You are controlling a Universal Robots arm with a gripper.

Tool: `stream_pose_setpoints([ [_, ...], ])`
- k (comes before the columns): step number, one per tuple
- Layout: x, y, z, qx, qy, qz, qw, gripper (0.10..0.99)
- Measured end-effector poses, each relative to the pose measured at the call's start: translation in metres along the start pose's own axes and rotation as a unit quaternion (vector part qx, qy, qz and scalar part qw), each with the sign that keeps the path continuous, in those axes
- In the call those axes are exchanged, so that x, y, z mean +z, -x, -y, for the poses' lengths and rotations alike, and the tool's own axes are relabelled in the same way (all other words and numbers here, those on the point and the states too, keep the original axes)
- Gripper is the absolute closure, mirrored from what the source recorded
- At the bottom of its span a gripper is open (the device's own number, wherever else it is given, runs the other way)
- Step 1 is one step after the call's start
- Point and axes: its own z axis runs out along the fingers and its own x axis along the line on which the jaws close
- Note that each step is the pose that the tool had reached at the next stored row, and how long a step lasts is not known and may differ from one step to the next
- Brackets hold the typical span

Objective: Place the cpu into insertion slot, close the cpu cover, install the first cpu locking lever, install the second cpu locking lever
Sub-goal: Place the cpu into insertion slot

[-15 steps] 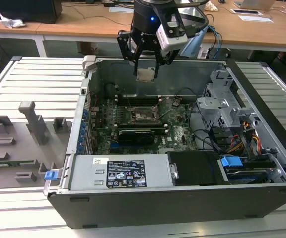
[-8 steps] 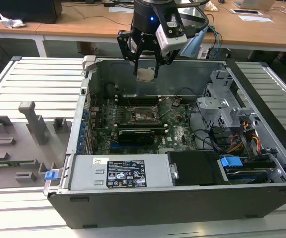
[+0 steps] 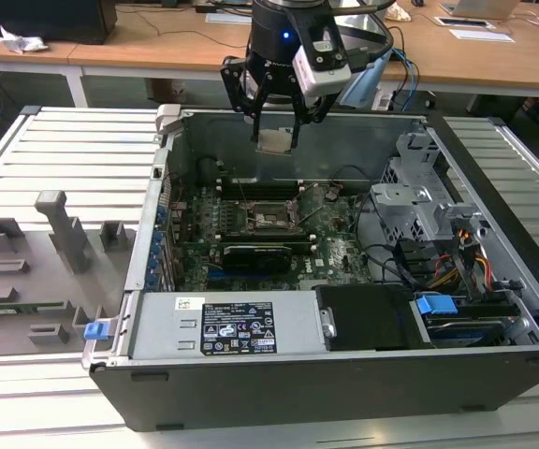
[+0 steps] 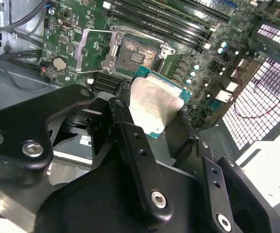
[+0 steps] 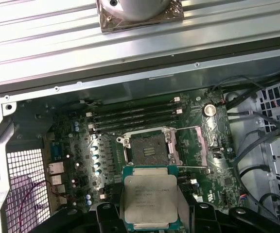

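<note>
Hovering high over the insertion slot [image 3: 271, 221], the gripper [image 3: 275, 131] points straight down with its black fingers [image 4: 125, 126] clamped on two opposite edges of the cpu [image 3: 277, 140]

- You hold the cpu flat and level, well above the slot and not touching it. In the first wrist view the cpu [image 5: 149, 199] sits just short of lining up with the slot [image 5: 148, 148].
- Cpu material: square, pale silver-beige metal lid with a matte, faintly smudged sheen, set on a thin teal-green carrier edge.
- Slot: square black socket with a dark, finely grained centre and a bright metal rim. Green circuit board surrounds it, dotted with small round silver capacitors.
- The cpu cover [image 5: 173, 145] is a thin silver metal piece standing open along one side of the slot. Thin wire-like rods frame a bare patch of board beyond it, so the socket face is exposed.
- Long black memory slots [image 5: 132, 116] run parallel just beside the slot.
- Arm pose: your wrist hangs vertical, a dark cylinder with a blue light. A white and grey camera block is mounted at its side, above the open computer case [image 3: 298, 393] that holds the slot.
- The case is dark sheet metal and rests on a ribbed grey table [image 3: 73, 159]
</note>
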Motion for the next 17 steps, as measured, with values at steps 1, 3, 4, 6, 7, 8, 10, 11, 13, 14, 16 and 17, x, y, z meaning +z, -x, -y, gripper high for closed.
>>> stream_pose_setpoints([
  [1, 0.0, 0.0, 0.0, 0.001, 0.0, 0.0001, 1.0, 0.557],
  [3, 0.0, 0.0, 0.0, 0.003, 0.0001, 0.0003, 1.0, 0.557],
  [4, 0.0, 0.0, 0.0, 0.004, 0.0001, 0.0004, 1.0, 0.557],
  [6, 0.0, 0.0, 0.0, 0.005, 0.0001, 0.0005, 1.0, 0.557],
  [7, 0.0, 0.0, 0.0, 0.006, 0.0001, 0.0005, 1.0, 0.557],
  [8, 0.0, 0.0, 0.0, 0.007, 0.0001, 0.0006, 1.0, 0.557],
  [10, 0.0, 0.0, 0.0, 0.009, 0.0002, 0.0008, 1.0, 0.557],
  [11, 0.0, 0.0, 0.0, 0.01, 0.0002, 0.0009, 0.9999, 0.557],
  [13, 0.0, 0.0, 0.0, 0.011, 0.0002, 0.001, 0.9999, 0.557],
  [14, 0.0, 0.0, 0.0, 0.012, 0.0002, 0.0011, 0.9999, 0.557],
  [16, 0.0, 0.0, 0.0, 0.014, 0.0002, 0.0012, 0.9999, 0.557],
  [17, 0.0, 0.0, 0.0, 0.014, 0.0003, 0.0013, 0.9999, 0.557],
])
